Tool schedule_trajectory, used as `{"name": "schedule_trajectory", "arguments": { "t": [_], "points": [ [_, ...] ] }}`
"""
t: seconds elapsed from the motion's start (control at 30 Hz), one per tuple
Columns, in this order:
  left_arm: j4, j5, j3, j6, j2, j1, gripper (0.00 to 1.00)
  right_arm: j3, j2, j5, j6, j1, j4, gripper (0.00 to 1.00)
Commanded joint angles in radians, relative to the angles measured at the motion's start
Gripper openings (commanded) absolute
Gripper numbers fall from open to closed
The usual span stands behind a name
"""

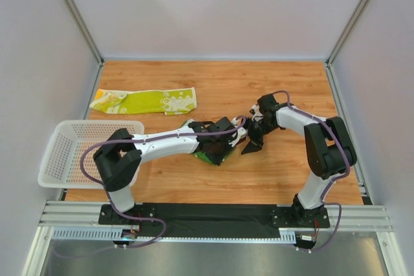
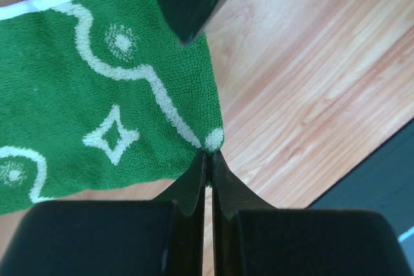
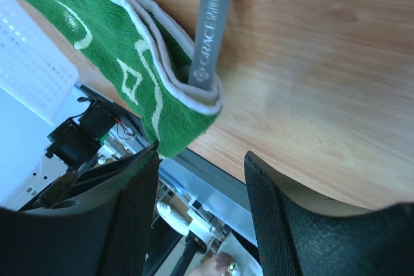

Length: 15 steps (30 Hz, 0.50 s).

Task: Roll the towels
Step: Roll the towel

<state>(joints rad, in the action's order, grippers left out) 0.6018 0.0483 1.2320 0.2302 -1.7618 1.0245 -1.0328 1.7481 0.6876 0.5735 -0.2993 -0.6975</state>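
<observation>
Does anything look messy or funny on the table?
The white basket seems to stick out past the table's left edge. The yellow towel lies unrolled at the far left, rumpled at its left end.

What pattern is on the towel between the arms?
Green towel with white swirls, dots and diamond shapes; clearest in the left wrist view.

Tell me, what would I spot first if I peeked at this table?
A green towel with white swirls lies mid-table where both arms meet: the left arm's jaws are pinched shut on its corner, the right arm's jaws gape open beside it. A lime-yellow towel lies at the far left, and a white mesh basket sits at the near left edge.
</observation>
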Motion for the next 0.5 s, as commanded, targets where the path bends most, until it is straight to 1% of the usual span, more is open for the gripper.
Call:
{"name": "schedule_trajectory", "arguments": {
  "t": [0.0,0.2,0.3,0.47],
  "points": [
    [-0.003,0.042,0.011,0.037,0.051,0.0,0.01,0.002,0.024,0.069,0.038,-0.03,0.038,0.57],
    [-0.03,0.061,-0.028,0.057,0.076,-0.009,0.01,-0.001,0.068,0.076,0.068,-0.052,0.091,0.57],
    [-0.037,0.068,-0.035,0.067,0.085,-0.017,0.01,-0.024,0.099,0.061,0.055,-0.05,0.07,0.55],
    [-0.072,0.1,-0.071,0.092,0.12,-0.043,0.01,-0.045,0.14,0.012,0.035,-0.052,0.043,0.42]
  ]
}}
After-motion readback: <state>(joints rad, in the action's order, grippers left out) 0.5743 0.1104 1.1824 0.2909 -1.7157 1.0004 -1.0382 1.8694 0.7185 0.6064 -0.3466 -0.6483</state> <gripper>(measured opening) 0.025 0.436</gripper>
